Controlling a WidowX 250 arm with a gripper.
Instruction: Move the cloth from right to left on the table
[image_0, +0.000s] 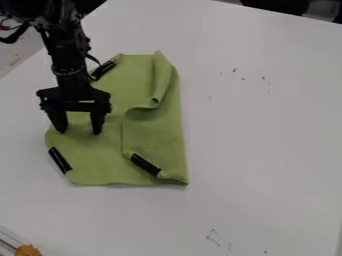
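My gripper (79, 131) hangs over the left part of the green cloth (100, 160), its two fingers apart with green cloth visible between them. Whether the fingertips touch the cloth I cannot tell. The cloth lies on the left half of the white table (267, 135), with its right side folded over and a raised fold near the upper right. Black strips mark its upper left, lower left and lower middle parts.
At the lower left corner, an orange-brown object (27, 250) sits beside a clear edge or tray. Dark objects (277, 5) stand beyond the table's far edge at the upper right. Small dark marks dot the tabletop.
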